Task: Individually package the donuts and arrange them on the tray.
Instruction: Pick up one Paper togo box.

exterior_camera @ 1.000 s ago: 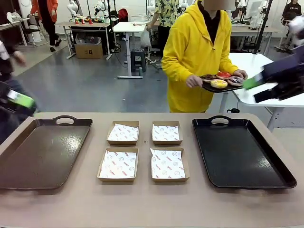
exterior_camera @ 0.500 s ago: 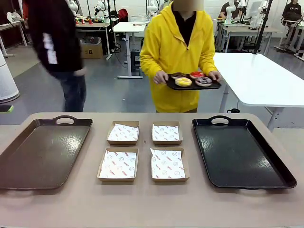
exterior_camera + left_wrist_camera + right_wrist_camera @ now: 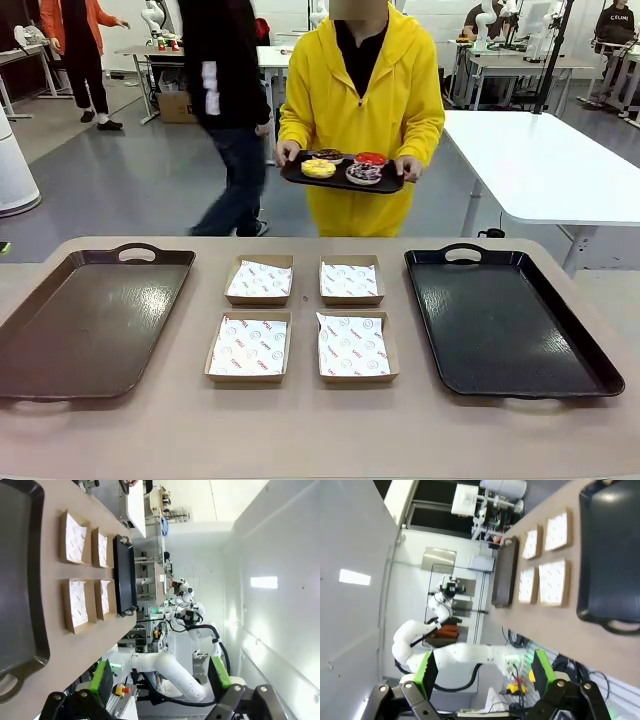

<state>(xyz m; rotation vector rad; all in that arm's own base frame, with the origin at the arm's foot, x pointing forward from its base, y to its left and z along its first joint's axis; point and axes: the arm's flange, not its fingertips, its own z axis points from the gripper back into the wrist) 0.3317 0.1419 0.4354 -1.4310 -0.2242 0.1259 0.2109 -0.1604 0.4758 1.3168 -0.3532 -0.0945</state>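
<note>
The donuts lie on a small dark serving tray (image 3: 296, 176) that a person in a yellow hoodie carries with both hands beyond the table's far edge: yellow-iced (image 3: 319, 168), purple (image 3: 364, 172), red (image 3: 371, 158) and chocolate (image 3: 328, 154). On the table a brown tray (image 3: 60, 340) lies at the left and a black tray (image 3: 505, 320) at the right. My left gripper (image 3: 161, 677) is open and holds nothing, raised off to the side of the brown tray (image 3: 15, 580). My right gripper (image 3: 484, 670) is open too, high beside the black tray (image 3: 610, 555).
Four paper-lined cardboard boxes (image 3: 300, 315) sit in a two-by-two block between the trays. A person in dark clothes (image 3: 225, 110) walks past behind the table. A white table (image 3: 540, 170) stands at the back right.
The person in yellow has walked left and nearer with the donuts. Another person has crossed behind from left to centre. Both grippers have drawn back out of the front view's edges.
</note>
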